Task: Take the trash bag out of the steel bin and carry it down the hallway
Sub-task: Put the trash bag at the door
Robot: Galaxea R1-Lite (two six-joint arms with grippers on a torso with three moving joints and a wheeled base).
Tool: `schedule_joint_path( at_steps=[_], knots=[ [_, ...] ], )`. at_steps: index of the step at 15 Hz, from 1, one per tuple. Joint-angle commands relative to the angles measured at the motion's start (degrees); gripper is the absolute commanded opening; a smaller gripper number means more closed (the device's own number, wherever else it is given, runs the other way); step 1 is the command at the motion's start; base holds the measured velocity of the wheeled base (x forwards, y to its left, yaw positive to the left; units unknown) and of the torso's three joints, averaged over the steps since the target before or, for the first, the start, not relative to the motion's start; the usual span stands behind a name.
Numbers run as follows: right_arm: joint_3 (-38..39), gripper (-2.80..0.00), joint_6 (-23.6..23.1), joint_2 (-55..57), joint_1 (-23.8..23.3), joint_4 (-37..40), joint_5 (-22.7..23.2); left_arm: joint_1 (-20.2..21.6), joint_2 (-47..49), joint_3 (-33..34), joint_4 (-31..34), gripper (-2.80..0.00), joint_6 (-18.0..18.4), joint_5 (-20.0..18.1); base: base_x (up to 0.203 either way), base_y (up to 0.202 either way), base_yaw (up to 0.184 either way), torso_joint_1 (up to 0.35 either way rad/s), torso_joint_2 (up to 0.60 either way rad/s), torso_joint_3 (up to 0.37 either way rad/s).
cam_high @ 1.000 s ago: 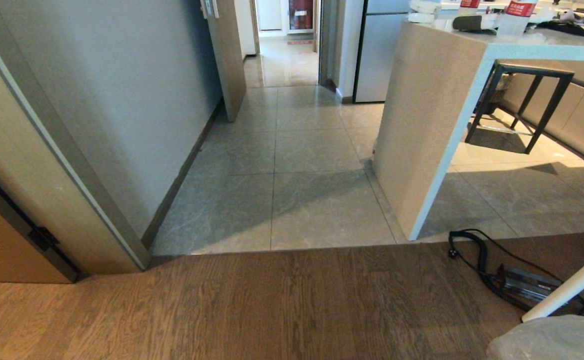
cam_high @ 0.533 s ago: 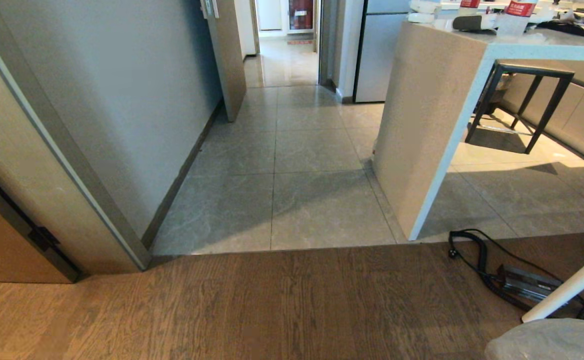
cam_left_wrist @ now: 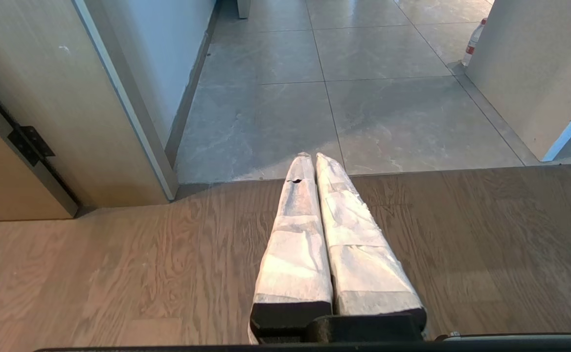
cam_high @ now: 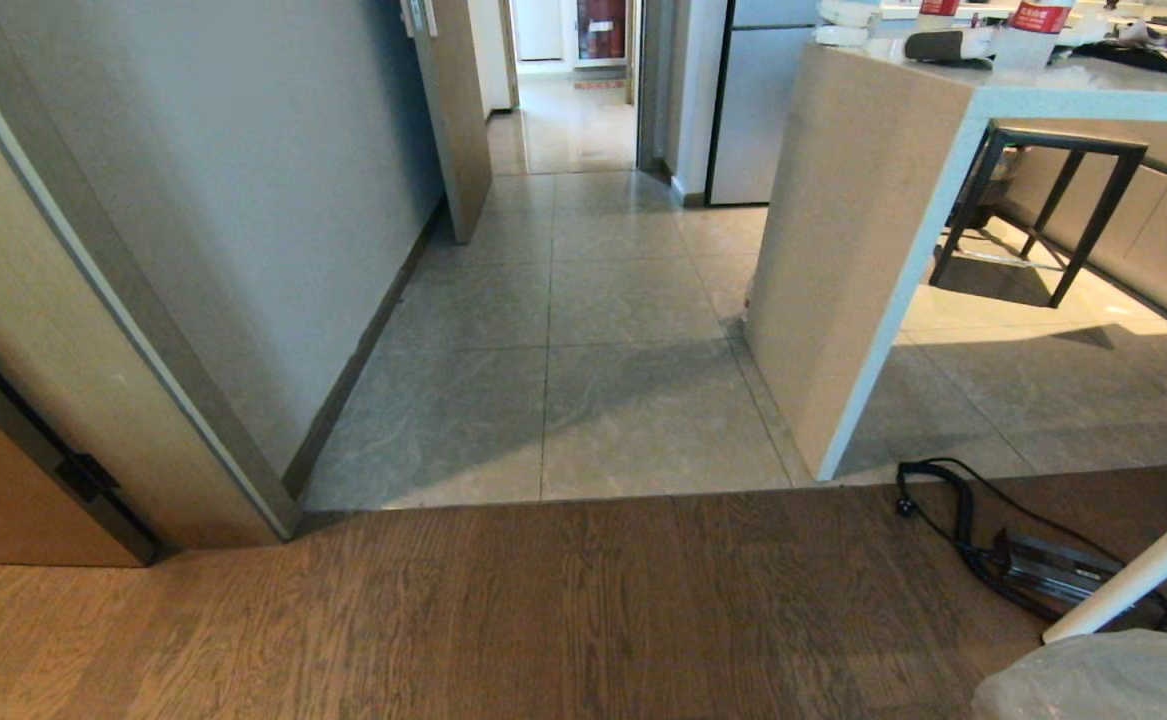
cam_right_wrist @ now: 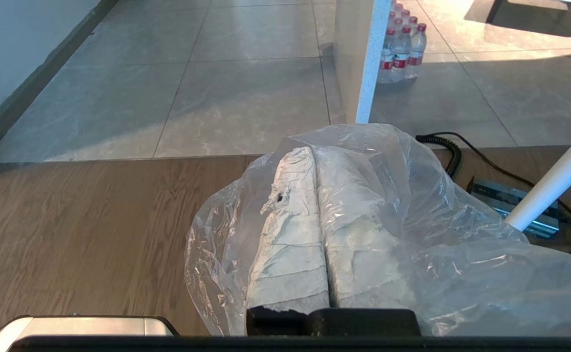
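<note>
Translucent plastic, crinkled: the trash bag point(cam_right_wrist: 402, 234) lay draped over the right gripper point(cam_right_wrist: 309, 151), whose white-wrapped fingers point(cam_right_wrist: 290, 244) were pressed together with the film caught about them; in the head view only its top point(cam_high: 1103, 680) showed, at five o'clock. Left gripper point(cam_left_wrist: 310, 156): fingers closed on nothing, held above the wood floor point(cam_high: 503, 610). Hallway point(cam_high: 583, 300): grey stone tiles running toward twelve o'clock between a pale wall point(cam_high: 243, 200) and a counter end point(cam_high: 843, 250). Black cable with power brick point(cam_high: 1043, 565) on the wood at four o'clock. Water bottles point(cam_right_wrist: 402, 49) stood just beside the counter's foot.
</note>
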Motion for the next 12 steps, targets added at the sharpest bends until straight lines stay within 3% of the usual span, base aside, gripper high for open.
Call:
schedule_joint_path(
  at_steps=[1, 12],
  knots=[
    [0.0, -2.80, 0.0, 0.0, 0.1, 0.0, 0.0, 0.0, 0.0, 0.6, 0.0, -2.80, 0.1, 0.0, 0.000, 0.000, 0.000, 0.000, 0.00, 0.000],
    [0.0, -2.80, -0.2, 0.0, 0.1, 0.0, 0.1, 0.0, 0.0, 0.6, 0.0, -2.80, 0.8, 0.0, 0.000, 0.000, 0.000, 0.000, 0.00, 0.000]
  ],
)
